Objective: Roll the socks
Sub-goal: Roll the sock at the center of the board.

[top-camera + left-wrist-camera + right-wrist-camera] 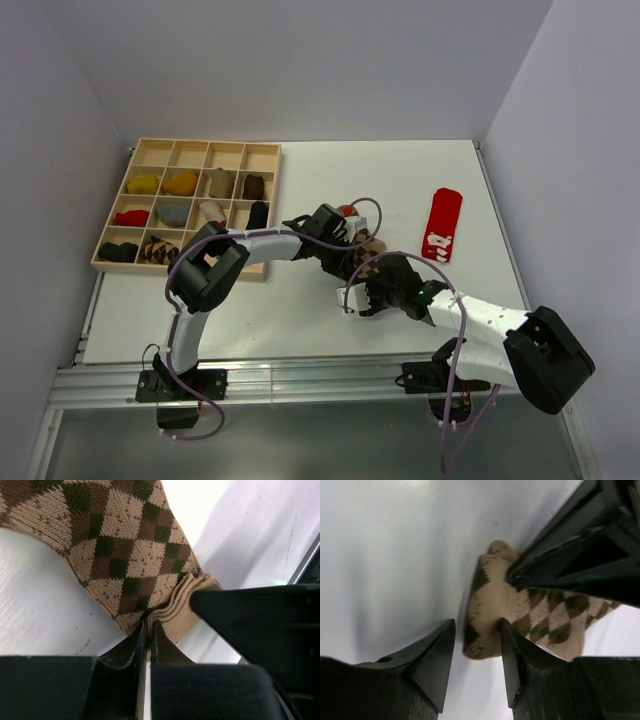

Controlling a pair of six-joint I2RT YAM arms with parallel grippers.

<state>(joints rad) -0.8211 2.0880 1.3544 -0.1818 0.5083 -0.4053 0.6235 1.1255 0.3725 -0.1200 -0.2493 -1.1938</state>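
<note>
The left gripper (pixel 148 632) has its jaws clamped on the ribbed tan cuff of the argyle sock (pixel 125 545), which lies on the white tabletop (pixel 40 615) near the middle. The right gripper (pixel 478 626) holds its jaws apart, with one end of this sock just before the gap. The red sock (pixel 443 225) lies flat well apart at the right; its white marks are too small to read.
</note>
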